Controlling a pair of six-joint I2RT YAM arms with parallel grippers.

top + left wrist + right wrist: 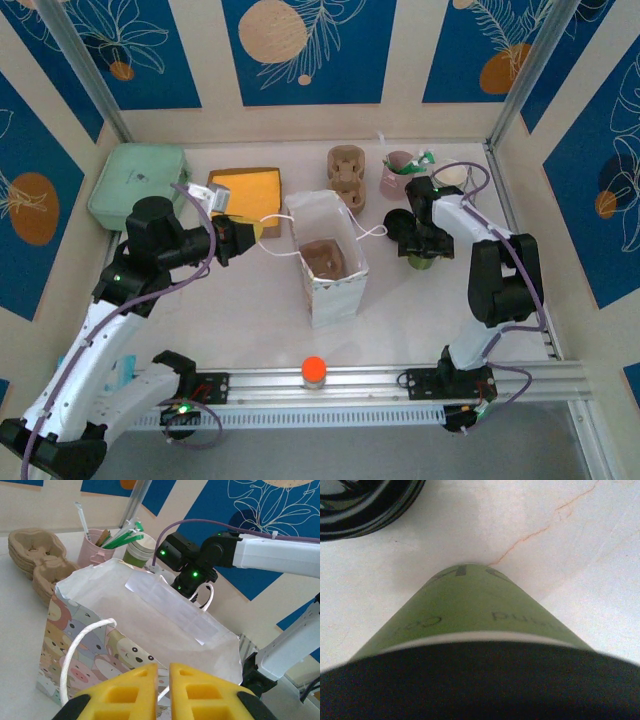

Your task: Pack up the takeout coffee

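The packing is only getting started, judging by how things are lying. The takeout coffee [470, 605] is standing on the table directly beneath the right gripper [420, 247], outside the bag, and its black lid [470, 690] is crowding the near edge of the right wrist view. No finger is showing beside the cup wall. So it cannot be told whether that gripper's fingers are spreading around the cup or pressing on it.

The left gripper [157, 687] is holding its yellow fingers pressed almost together. The white cord handle [70, 652] is running in under them, but it is hanging free, and the gripper is not holding the paper bag [90, 645]. The bag is standing upright just ahead of the left fingertips, between the two grippers, with its mouth gaping. Something brown [322, 255] is lying inside it.

What is remaining, then, is nearly everything: lifting the cup, carrying it across to the bag's mouth, lowering it in upright and letting go.
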